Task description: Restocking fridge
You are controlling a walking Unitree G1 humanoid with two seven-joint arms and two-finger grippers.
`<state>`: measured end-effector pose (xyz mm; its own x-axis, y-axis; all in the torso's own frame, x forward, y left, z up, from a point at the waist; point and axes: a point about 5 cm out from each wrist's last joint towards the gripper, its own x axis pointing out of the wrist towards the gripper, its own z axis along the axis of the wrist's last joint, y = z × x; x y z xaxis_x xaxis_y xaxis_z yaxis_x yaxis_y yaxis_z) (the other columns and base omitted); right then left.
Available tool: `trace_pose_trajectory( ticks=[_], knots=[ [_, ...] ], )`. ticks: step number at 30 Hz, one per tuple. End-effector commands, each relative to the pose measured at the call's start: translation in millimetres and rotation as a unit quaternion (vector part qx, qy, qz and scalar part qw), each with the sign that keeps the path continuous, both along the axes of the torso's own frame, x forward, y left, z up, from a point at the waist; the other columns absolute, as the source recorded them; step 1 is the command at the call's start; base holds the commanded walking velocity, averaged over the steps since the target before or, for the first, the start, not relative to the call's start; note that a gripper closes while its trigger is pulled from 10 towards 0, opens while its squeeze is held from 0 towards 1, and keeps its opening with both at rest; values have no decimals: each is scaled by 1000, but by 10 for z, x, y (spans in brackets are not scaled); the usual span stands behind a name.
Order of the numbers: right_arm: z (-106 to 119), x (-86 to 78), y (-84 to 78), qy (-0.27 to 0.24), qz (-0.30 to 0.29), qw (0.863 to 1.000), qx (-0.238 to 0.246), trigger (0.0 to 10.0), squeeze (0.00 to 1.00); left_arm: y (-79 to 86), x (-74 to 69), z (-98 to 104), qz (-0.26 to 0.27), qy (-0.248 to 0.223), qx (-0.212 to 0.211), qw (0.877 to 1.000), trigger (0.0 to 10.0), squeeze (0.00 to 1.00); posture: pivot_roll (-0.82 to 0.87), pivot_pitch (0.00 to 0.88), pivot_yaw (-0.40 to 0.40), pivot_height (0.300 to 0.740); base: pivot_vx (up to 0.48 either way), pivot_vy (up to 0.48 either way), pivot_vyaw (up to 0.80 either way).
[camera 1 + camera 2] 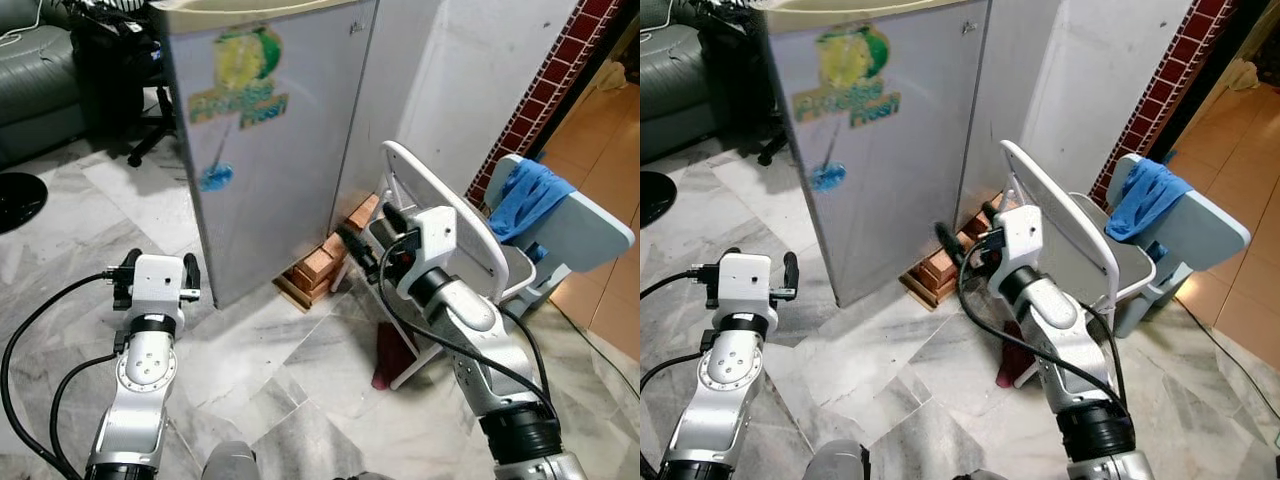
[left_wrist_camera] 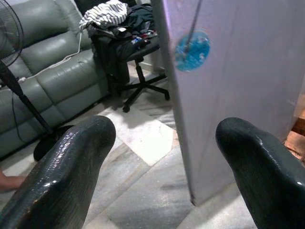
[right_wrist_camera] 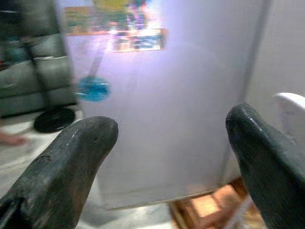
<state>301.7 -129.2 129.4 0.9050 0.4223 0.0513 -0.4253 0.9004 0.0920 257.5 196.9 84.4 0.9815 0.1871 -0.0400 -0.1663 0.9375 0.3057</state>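
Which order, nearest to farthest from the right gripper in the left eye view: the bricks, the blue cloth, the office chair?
From the right gripper:
1. Bricks, just beside it under the fridge.
2. Blue cloth, on the pale chair to its right.
3. Office chair, far left, behind the fridge.

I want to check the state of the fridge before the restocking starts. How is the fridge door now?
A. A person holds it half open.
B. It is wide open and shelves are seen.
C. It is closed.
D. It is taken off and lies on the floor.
C: the grey fridge shows its flat closed door with the lemon sticker, and both the left tool and the right tool are open and empty, apart from it.
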Motion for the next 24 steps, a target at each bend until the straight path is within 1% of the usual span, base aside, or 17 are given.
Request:
trace_pose_trajectory(
  ticks=[1,5,10,14,19,24],
  knots=[
    [-40,10,-77,-1,-33,999,-3,10000,0,12,-5,35,2,-9,-2,1000,10000,0,151,81,-71,740,0,480,-800],
    [-77,-17,-90,-5,-51,999,-6,10000,0,-9,-9,59,5,-16,-10,1000,10000,0,149,70,-73,740,0,480,-800],
    [-125,-97,-70,-3,-54,999,-5,10000,0,-45,-32,81,-1,-22,-21,1000,10000,0,135,56,-78,740,0,480,-800],
    [-168,-134,-97,-5,-67,998,-8,10000,0,-19,-31,53,-2,-18,-21,1000,10000,0,127,49,-79,740,0,480,-716],
    [-193,-150,-234,-7,-120,993,-4,10000,0,17,-18,54,-6,-22,-18,1000,10000,0,122,49,-71,740,0,480,0],
    [-229,-168,-286,-2,-144,990,-3,10000,0,17,-5,72,-11,-23,-20,999,10000,0,120,46,-65,740,0,480,0]
  ],
)
